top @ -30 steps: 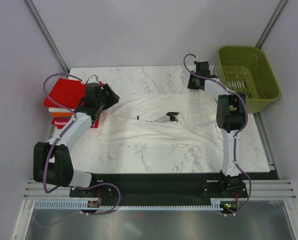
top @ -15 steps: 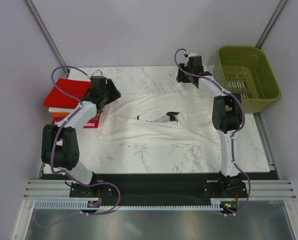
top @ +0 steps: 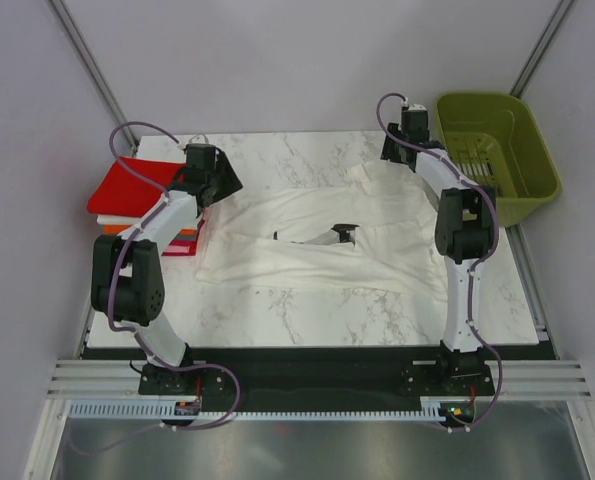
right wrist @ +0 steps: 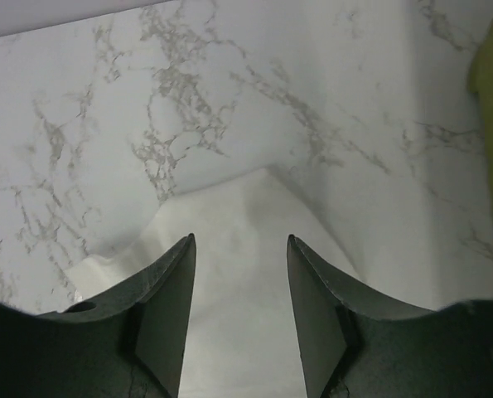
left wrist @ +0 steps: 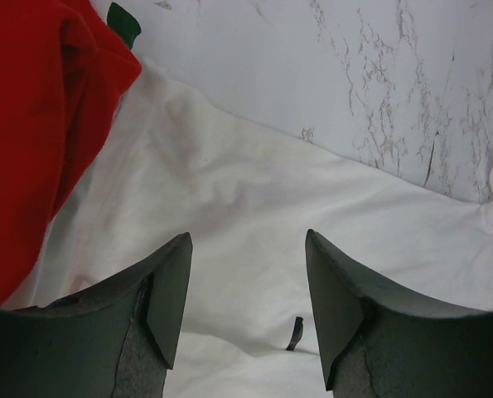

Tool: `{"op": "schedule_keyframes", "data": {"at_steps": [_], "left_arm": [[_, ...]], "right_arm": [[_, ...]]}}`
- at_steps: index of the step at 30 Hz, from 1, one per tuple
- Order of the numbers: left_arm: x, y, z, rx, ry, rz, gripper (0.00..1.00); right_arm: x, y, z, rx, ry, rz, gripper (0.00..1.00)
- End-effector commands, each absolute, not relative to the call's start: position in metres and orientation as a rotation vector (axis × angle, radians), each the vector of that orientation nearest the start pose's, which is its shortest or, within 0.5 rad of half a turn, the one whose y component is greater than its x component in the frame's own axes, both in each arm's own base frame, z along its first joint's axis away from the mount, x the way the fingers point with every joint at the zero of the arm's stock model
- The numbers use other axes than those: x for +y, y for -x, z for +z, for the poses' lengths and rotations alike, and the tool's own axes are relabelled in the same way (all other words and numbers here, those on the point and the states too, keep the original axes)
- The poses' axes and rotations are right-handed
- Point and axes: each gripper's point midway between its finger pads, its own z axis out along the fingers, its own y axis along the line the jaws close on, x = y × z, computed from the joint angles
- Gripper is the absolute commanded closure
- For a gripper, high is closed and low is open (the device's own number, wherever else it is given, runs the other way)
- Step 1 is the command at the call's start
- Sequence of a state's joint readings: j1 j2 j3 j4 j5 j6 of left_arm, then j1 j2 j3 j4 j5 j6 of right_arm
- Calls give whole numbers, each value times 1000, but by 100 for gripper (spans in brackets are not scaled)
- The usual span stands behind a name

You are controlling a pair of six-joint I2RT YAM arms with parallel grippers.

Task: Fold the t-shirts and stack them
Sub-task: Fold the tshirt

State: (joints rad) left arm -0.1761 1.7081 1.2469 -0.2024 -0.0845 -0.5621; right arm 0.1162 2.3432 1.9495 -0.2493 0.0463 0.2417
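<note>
Seen from above, the big white shirt (top: 317, 240) lies spread and rumpled mid-table (top: 307, 315), probably laid flat for folding. The stack of folded shirts (top: 137, 195), red on top, sits at the shirt's left. The hard green plastic basket (top: 482, 96) stands off to its right. The left gripper (top: 227, 187) hovers at the shirt's far-left corner and the right gripper (top: 387, 153) near its far-right corner. In the left wrist view the jaws are parted and empty above limp, creased cotton, with red cloth overlapping the shirt's left edge. In the right wrist view the jaws are parted and empty over a pointed shirt corner on glossy veined marble.
</note>
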Motion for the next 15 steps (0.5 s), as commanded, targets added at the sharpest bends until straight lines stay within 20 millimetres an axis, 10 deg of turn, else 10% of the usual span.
{"op": "schedule_keyframes", "data": {"at_steps": [1,15], "left_arm": [[-87,-479,151,2175,434,-262,36],[-81,-490,143,2196,419,-188,36]], "right_arm": [[69,-641,92,2172,-197,103,44],[74,-654,37,2252,-177,83,57]]}}
